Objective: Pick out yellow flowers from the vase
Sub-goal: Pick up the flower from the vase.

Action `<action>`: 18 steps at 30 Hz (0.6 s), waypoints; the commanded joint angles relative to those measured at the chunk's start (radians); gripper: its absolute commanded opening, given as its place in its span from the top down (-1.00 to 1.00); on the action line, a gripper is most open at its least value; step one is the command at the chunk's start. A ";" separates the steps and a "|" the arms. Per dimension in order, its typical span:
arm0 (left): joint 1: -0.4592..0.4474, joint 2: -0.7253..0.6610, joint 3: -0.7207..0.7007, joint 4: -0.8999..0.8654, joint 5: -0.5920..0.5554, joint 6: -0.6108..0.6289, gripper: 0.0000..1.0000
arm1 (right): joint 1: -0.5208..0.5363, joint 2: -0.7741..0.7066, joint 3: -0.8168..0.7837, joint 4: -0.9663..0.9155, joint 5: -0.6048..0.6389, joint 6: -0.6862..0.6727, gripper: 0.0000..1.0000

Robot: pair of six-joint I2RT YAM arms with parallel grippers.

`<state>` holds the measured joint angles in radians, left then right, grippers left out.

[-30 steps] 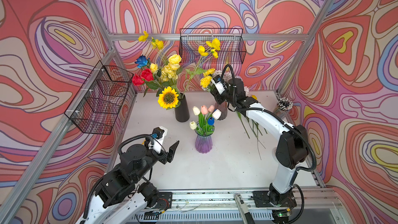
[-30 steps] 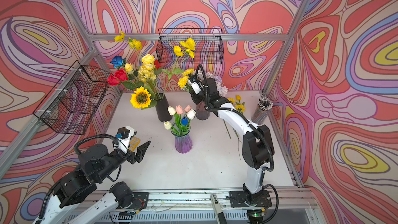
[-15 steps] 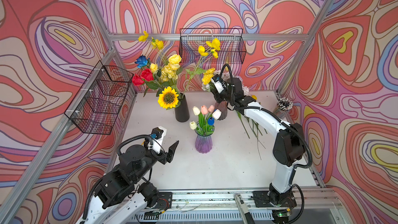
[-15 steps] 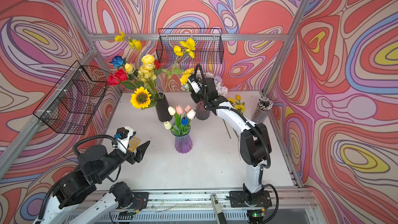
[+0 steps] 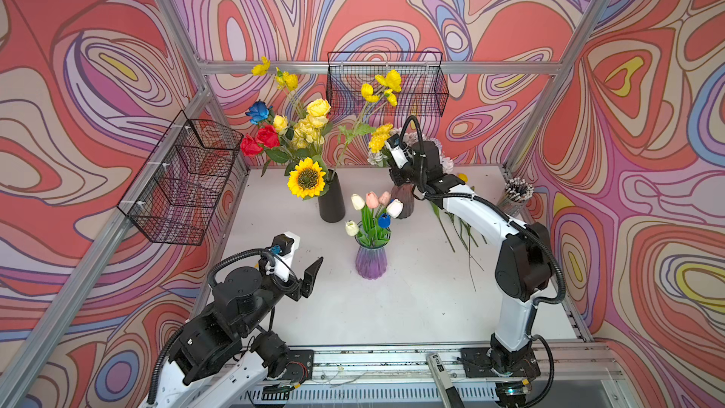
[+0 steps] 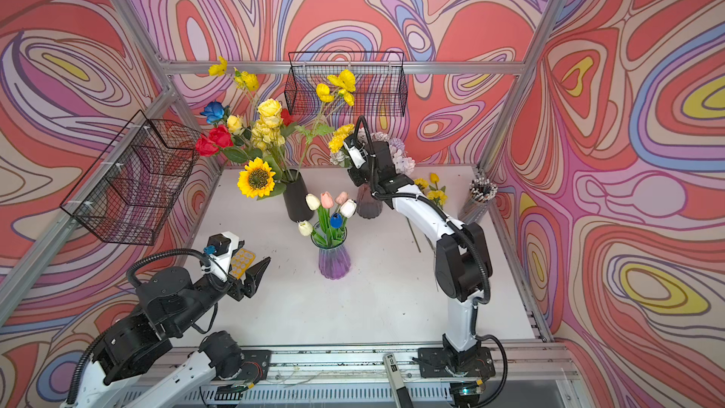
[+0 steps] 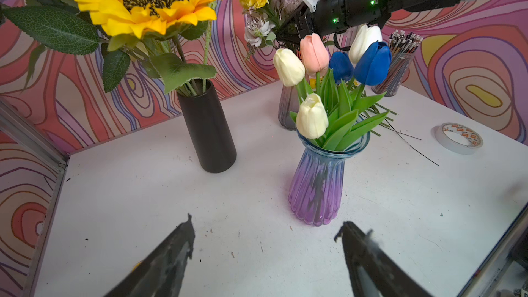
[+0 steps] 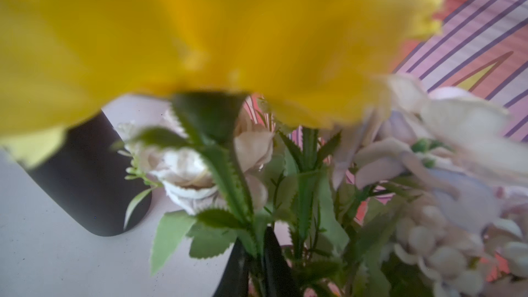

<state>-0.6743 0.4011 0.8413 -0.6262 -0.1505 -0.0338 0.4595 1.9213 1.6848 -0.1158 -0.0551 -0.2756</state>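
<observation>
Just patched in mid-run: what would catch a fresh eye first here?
The big brown-centred yellow sunflower in the tall black cylinder vase at the back left dominates. Behind the purple ribbed glass vase of white, pink and blue tulips, the right hand is shut on the green stem of a yellow pom-pom marigold. The left hand hangs open at the front.
</observation>
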 commanded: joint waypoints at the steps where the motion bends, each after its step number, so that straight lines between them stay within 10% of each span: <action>1: 0.004 -0.013 -0.011 -0.020 -0.012 -0.012 -0.69 | 0.003 -0.001 0.005 0.015 0.010 -0.005 0.88; 18: 0.004 -0.004 -0.013 -0.008 -0.012 -0.004 -0.69 | 0.001 -0.193 -0.056 0.020 -0.038 0.037 1.00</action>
<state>-0.6743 0.3935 0.8413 -0.6342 -0.1585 -0.0376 0.4591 1.7840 1.6463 -0.1043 -0.0715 -0.2485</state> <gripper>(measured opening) 0.844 0.050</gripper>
